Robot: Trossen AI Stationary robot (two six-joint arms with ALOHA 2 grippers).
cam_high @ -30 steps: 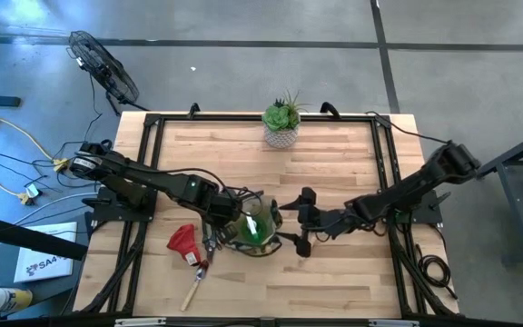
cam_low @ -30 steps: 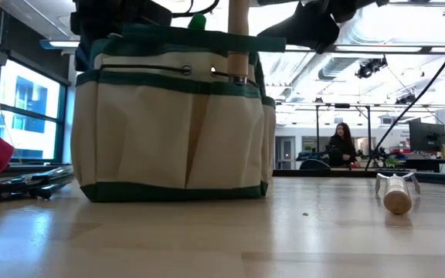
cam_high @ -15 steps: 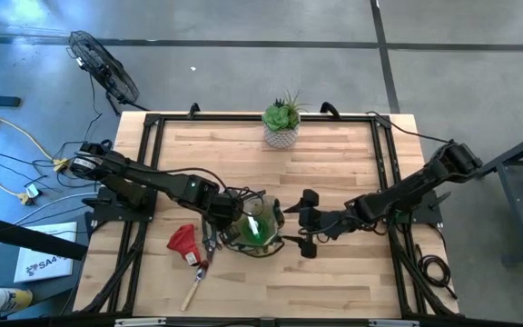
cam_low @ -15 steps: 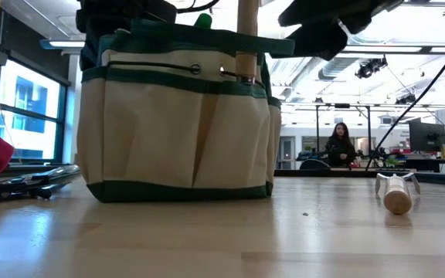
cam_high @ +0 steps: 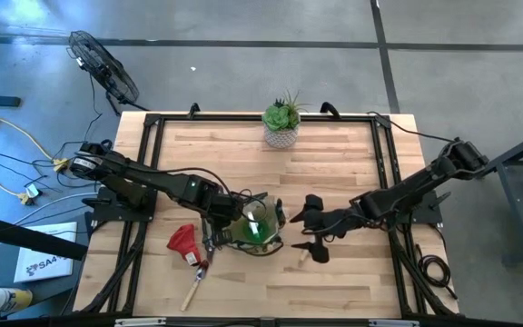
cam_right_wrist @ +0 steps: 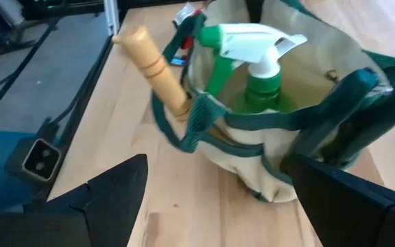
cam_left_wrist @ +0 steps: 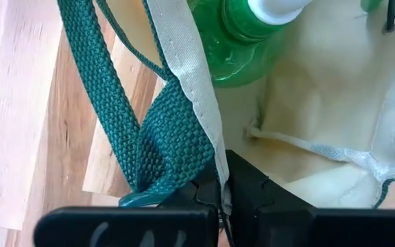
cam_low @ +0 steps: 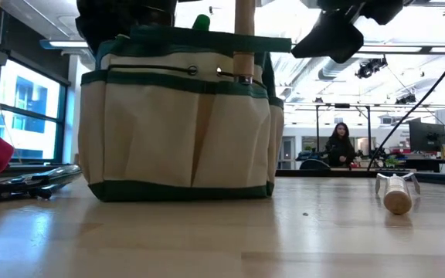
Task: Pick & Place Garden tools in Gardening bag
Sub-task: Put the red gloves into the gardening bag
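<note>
Table [cam_high: 334, 154]: left jaws [cam_left_wrist: 221, 195] pinch bag [cam_low: 180, 127] rim.

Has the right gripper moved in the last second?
Yes. In the high view the right gripper, fingers open, has backed away from the gardening bag toward the table's near edge, judged against the potted succulent.

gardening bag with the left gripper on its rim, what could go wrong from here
1. The left gripper is shut on the gardening bag by its thin fabric rim; a pull could tip the bag and spill the spray bottle.
2. The open right gripper hovers close beside the bag and could snag a loop handle.
3. The wooden handle in a side pocket leans outward and might get knocked.
</note>
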